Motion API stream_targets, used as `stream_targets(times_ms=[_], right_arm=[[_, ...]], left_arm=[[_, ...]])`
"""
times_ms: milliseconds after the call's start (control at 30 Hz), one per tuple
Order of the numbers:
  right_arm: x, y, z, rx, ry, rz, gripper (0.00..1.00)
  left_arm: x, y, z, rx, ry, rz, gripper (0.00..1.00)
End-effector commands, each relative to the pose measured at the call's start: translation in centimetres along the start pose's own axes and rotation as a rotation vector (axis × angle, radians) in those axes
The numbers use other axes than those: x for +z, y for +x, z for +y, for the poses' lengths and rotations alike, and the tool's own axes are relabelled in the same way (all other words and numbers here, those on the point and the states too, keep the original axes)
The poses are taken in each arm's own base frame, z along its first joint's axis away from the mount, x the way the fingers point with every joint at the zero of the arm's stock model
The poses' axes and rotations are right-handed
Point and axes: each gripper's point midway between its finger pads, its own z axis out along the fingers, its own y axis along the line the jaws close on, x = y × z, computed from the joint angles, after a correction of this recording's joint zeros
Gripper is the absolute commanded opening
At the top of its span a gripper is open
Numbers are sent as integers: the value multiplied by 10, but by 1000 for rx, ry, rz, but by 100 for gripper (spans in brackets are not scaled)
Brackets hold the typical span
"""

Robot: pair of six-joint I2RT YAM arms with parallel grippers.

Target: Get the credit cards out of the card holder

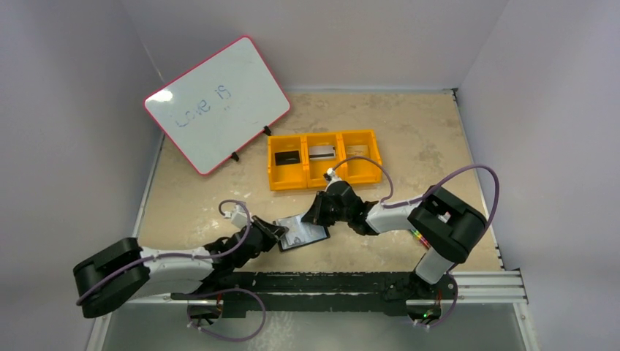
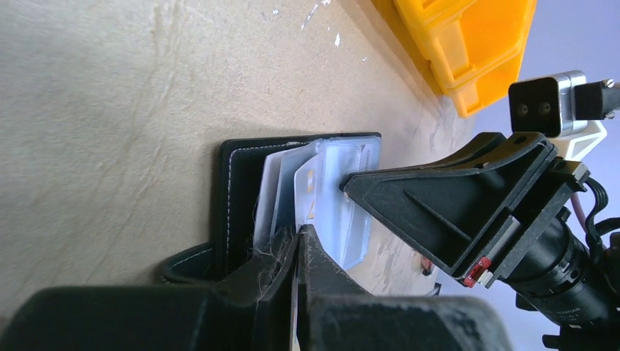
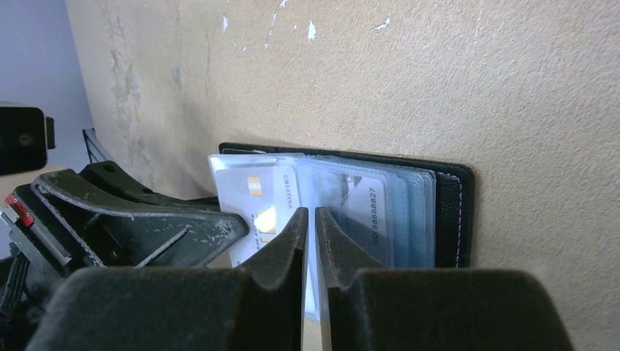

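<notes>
Pale lilac walls [image 1: 73, 110] enclose a tan table [image 1: 409, 139]. A pink-framed whiteboard [image 1: 216, 102] leans at the far left, with "Love is" handwritten on it. Both arms reach in from the near edge and meet near the centre of the table.

An orange tray [image 1: 322, 179] with three compartments sits just beyond the arms. Its left compartment holds a black card [image 1: 286, 156], and its middle compartment holds a silvery-grey card [image 1: 321, 152].

The card holder [image 1: 303, 235] lies open on the table between the two grippers, its black cover [image 3: 450, 212] flat against the surface and its clear sleeves [image 3: 402, 212] fanned upward.

The left gripper [image 2: 298, 232] is at the left edge of the card holder. Its jaws are fully closed on the edge of a pale card [image 2: 311, 190] with a gold chip, and the card still sits in its sleeve.

The right gripper [image 3: 308, 213] approaches from the opposite side. Its jaws are nearly together, pressing down on the clear sleeves. The tips of the two grippers are just beside each other.
</notes>
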Motion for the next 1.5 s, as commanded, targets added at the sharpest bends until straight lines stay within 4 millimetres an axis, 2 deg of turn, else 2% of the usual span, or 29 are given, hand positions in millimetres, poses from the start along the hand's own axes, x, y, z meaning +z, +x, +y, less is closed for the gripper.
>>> stream_targets(times_ms=[0,233,333,400,533,667,733,900,967,1033,1067,1133,1167,1200,1267,1333,1467], right_arm=[[-6,34,-64,2,234,102,11],[-5,27,-52,-16,204,92,11],[-6,19,-36,-54,147,76,13],[-8,6,-21,-93,101,29,17],[-24,-16,13,-117,2,-54,24],[-52,-45,43,-147,-77,-187,43],[-66,-58,48,-142,-85,-262,54],[-107,-95,43,-130,-75,-521,77],[-126,-104,42,-109,-101,-612,81],[-144,-107,41,-93,-122,-652,92],[-151,-108,44,-95,-136,-649,95],[-160,-113,50,-162,-173,-623,95],[-161,-121,43,-195,-143,-599,94],[-160,-132,28,-225,-67,-561,92],[-171,-151,15,-264,-72,-561,92],[-180,-153,26,-284,-217,-526,92],[-185,-134,60,-332,-457,-423,89]], left_arm=[[-11,-16,53,145,-195,-58,0],[-23,-36,42,249,-229,-112,0],[-23,-35,17,262,-152,-107,0],[-23,-33,-4,257,-89,-98,0],[-25,-32,-41,285,2,-87,0],[-31,-37,-77,320,70,-94,0],[-35,-39,-95,330,106,-101,0],[-45,-48,-126,359,172,-128,0],[-47,-48,-134,368,201,-130,0],[-49,-46,-142,378,234,-124,0],[-49,-45,-144,384,244,-123,0],[-50,-45,-150,386,273,-125,0],[-51,-44,-154,388,296,-122,0],[-52,-42,-158,389,316,-119,0],[-54,-41,-164,387,347,-114,0],[-56,-39,-170,383,378,-112,0],[-62,-43,-188,345,466,-141,0]])
